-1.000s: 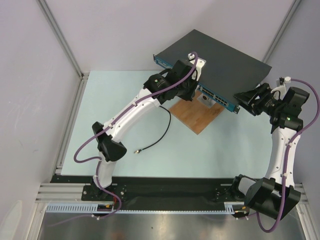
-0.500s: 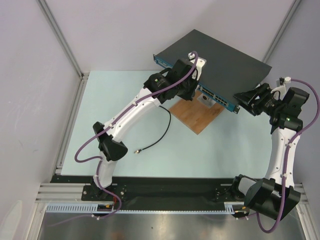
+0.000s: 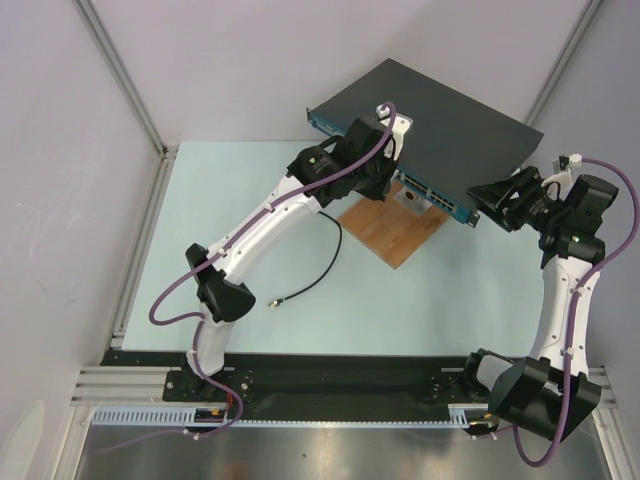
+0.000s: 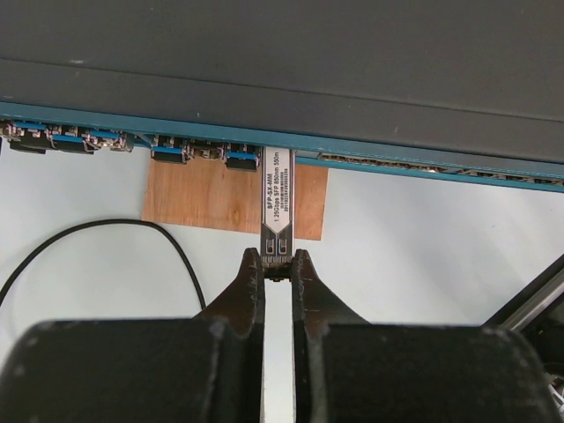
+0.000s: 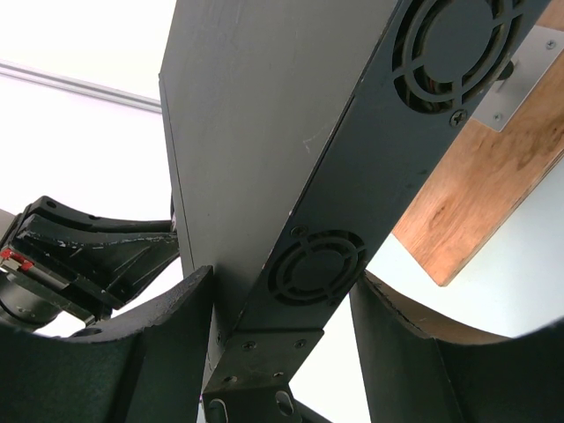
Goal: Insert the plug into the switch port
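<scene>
The left gripper has its two black fingers pressed together on the tail end of the plug, a slim silver stick with a printed label. In the wrist view the plug runs straight from the fingertips toward twelve o'clock. Its front end meets the blue face of the switch, just right of a run of small ports, and most of its length shows outside the face. Beneath the plug lies a brown wooden board, which sticks out from under the switch toward six o'clock. A thin black cable curves across the pale table at about eight o'clock from the plug. Seen from above, the switch sits at roughly one o'clock on the table, turned at a slant, with the left arm reaching up to its front. One end of the cable lies loose on the table at about seven o'clock from the board. The right gripper is at the switch's right-hand end, about three o'clock from the plug. Its fingers straddle the box, one on the matt black top and one on the underside, clamping that end. Two round fan grilles show on the side wall between them.
</scene>
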`<state>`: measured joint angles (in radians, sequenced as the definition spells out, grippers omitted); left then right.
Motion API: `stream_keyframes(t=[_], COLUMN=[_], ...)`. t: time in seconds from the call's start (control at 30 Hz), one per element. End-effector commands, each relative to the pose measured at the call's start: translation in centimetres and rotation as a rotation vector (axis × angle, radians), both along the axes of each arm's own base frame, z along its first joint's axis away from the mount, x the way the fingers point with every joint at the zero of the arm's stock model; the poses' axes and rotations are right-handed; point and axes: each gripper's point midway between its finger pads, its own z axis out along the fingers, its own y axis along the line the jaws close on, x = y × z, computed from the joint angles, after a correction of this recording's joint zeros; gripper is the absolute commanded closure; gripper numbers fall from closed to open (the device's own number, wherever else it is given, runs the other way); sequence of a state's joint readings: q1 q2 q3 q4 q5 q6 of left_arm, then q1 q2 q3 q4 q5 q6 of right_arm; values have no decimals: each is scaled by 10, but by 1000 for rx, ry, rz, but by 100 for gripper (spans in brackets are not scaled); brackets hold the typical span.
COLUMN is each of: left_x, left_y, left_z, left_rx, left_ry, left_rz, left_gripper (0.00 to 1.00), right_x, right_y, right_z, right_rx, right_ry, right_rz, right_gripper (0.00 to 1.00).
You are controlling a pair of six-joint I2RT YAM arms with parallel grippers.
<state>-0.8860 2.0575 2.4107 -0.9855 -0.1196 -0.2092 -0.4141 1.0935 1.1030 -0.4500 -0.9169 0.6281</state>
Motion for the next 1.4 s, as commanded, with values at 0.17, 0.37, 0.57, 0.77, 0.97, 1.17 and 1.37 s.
stream_keyframes(t=[0.17,0.37,0.57,0.77,0.97,1.17,1.37], left_x=[16,11,17,22,34,48,47], left_y=[-32,-34,-36,-43,-44,-44,-47], left_z=[91,107,109,96,75,90,96], left_rx=[-249,-263,-247,-238,-209,-266,-280], left_ry=[-257,-318,-368,-362,-356,-402,-409], left_rz=[-30,-46,-36,-37,-9,24,8], left_gripper=[100,100,100,100,100,99,78], right_x=[-3,-3,-1,-1,0,0,2], right_y=[23,23,23,23,22,23,22], right_z=[14,15,15,15,11,10,12], right_rx=[-66,-66,-65,-68,-67,-65,-67], right_ry=[-130,-130,-131,-130,-123,-120,-125], right_rz=[128,130,129,133,137,140,142], right_gripper=[100,100,100,100,100,100,100])
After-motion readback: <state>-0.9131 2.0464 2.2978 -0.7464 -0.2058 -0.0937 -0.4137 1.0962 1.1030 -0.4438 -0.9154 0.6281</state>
